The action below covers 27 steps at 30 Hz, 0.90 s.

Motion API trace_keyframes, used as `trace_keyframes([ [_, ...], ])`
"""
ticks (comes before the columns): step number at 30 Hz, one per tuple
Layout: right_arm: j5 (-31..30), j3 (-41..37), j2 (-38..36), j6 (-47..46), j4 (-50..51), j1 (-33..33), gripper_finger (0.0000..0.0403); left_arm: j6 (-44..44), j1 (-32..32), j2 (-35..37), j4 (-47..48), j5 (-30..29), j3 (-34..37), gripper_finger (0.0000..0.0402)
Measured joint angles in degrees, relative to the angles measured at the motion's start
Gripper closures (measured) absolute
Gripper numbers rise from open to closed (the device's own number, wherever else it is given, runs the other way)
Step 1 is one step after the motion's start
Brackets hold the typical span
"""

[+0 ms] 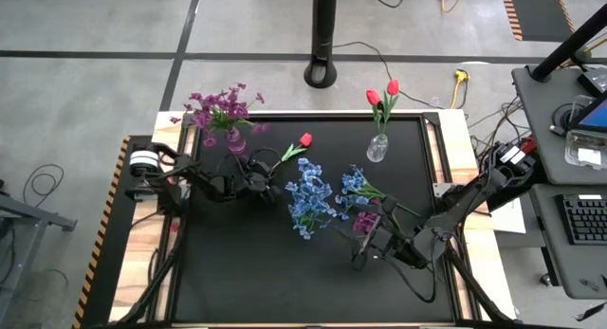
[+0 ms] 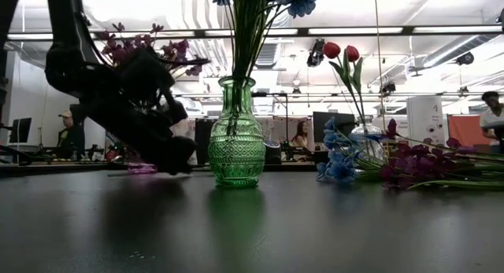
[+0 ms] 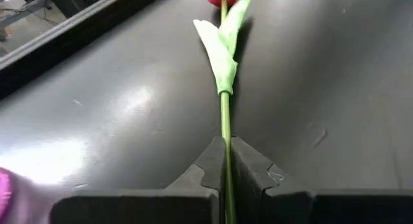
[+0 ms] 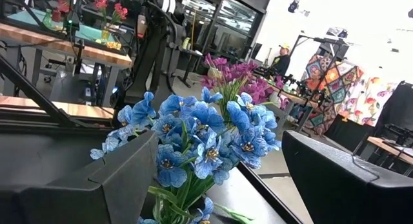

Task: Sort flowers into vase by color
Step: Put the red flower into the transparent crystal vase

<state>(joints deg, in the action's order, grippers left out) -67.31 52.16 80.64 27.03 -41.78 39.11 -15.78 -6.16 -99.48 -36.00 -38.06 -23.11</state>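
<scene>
Tulip (image 1: 303, 140) lying between two vases (image 1: 235, 139) (image 1: 377, 147) at table rear

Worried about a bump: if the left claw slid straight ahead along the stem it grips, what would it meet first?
Apart from the tulip in the left claw, only bare black table shows ahead; the way looks free, though depth is uncertain.

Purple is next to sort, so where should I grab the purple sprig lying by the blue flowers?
Take its bare green stems, just behind the blossoms, from straight above with fingers across them. The purple sprig lies flat, stems trailing toward the right arm's side, so the open right gripper nearby probably suits. The left gripper is shut on the tulip.
</scene>
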Motion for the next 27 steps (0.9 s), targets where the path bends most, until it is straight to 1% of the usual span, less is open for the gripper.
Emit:
trace_keyframes([
  [6, 0.0, 0.0, 0.0, 0.0, 0.0, 0.0, 0.0080, -1.3, 1.3, 8.6, 7.3, -1.3, 0.0, 0.0401],
  [11, 0.0, 0.0, 0.0, 0.0, 0.0, 0.0, 0.0080, 0.0, 4.4, 16.3, 9.3, -1.4, -0.1, 0.0401],
  [16, 0.1, 0.0, 0.0, -0.2, 0.0, 0.0, 0.0080, 0.8, 7.1, 25.1, 13.2, -3.1, -0.6, 0.0401],
  [22, 0.2, 0.0, 0.0, -0.5, 0.0, 0.0, 0.0080, 6.8, 8.3, 33.8, 13.8, -6.6, -3.1, 0.0401],
  [27, 0.3, 0.0, 0.0, -0.9, -0.1, 0.0, 0.0080, 13.1, 8.3, 39.0, 16.2, -6.7, -8.6, 0.0402],
])
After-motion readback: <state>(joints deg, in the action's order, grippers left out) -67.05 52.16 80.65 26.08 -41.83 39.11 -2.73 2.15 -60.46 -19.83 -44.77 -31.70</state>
